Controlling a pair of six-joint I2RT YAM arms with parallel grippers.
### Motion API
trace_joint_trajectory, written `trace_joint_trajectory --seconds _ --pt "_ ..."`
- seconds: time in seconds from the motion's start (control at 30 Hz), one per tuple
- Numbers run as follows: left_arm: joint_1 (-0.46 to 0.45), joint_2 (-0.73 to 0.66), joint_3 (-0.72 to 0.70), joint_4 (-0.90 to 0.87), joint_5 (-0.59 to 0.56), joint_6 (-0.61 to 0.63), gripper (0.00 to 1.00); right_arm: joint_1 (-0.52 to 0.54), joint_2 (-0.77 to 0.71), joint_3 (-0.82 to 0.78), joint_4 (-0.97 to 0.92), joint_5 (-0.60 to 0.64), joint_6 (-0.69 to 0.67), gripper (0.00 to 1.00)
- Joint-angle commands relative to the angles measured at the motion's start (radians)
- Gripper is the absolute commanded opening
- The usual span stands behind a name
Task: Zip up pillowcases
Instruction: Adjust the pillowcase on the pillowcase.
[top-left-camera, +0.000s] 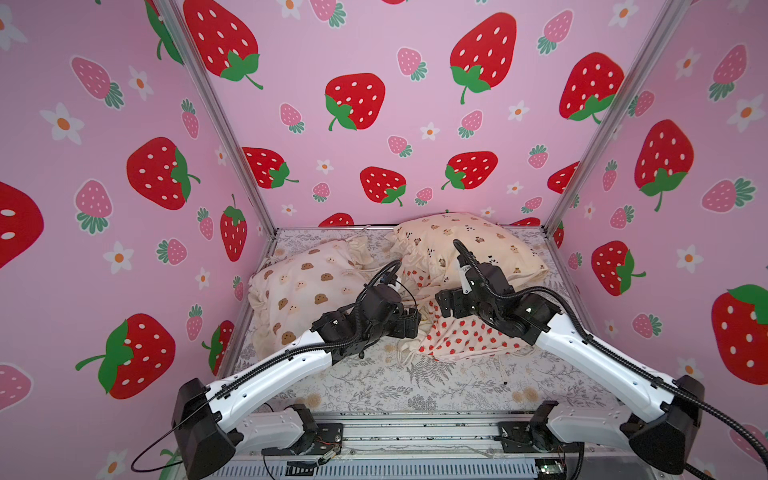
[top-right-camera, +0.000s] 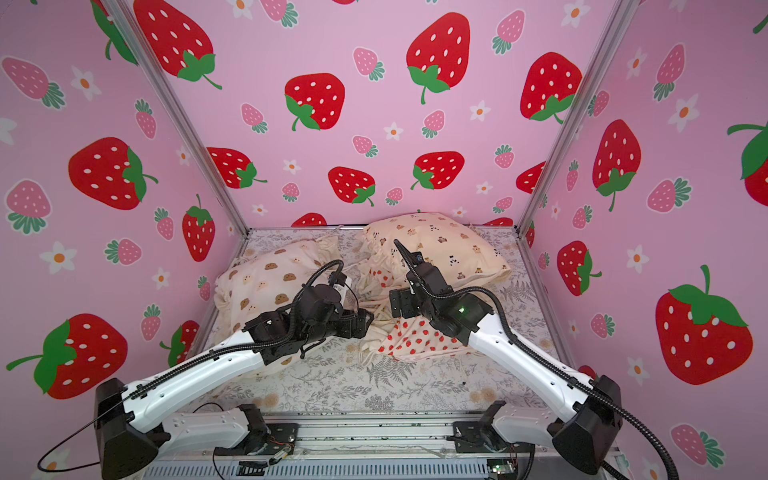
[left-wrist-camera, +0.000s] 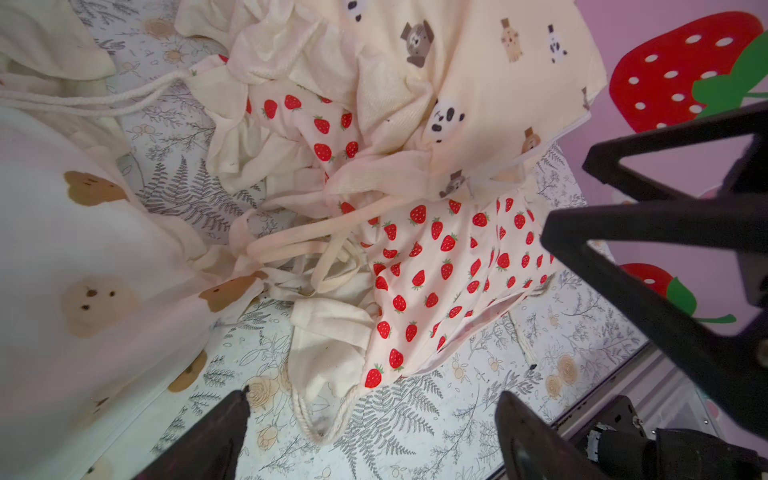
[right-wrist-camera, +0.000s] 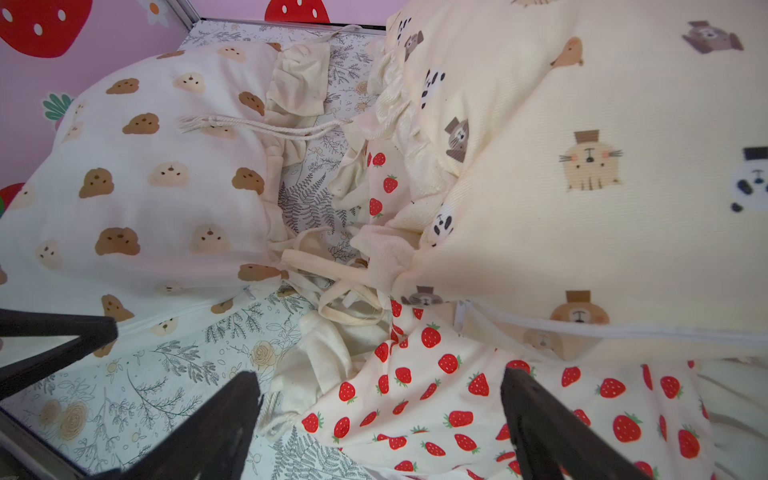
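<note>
Three pillowcases lie on the sheet in both top views. The bear-face one is at the left. The bears-and-pandas one is at the back right and overlaps the strawberry-print one. My left gripper is open well above the sheet, beside the strawberry pillow's ruffled corner. Over the strawberry fabric my right gripper stands open, holding nothing. A white zip seam runs along the bears-and-pandas pillow's near edge.
A grey fern-and-flower sheet covers the table. Pink strawberry walls close in three sides, with metal posts at the back corners. White cords and ties lie tangled between the pillows. A metal rail runs along the front.
</note>
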Motion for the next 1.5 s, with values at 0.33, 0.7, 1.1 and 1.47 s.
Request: trace_joint_trajectory --seconds 0.33,0.7,1.1,1.47 --pt "0.0 0.199 0.046 0.253 0.098 0.211 0.84 -0.059 -0.111 -0.042 -0.159 0.022 0.074 0.88" --pt "0.033 0.415 0.169 0.35 0.152 0.233 0.83 -0.137 -0.124 -0.066 -0.178 -0.043 0.1 0.83" --pt "0.106 0.544 0.23 0.442 0.27 0.218 0.75 -0.191 -0.127 -0.088 -0.161 -0.095 0.086 0.83" --pt "0.124 0.622 0.282 0.496 0.369 0.218 0.49 -0.277 -0.086 -0.068 -0.146 -0.114 0.086 0.83"
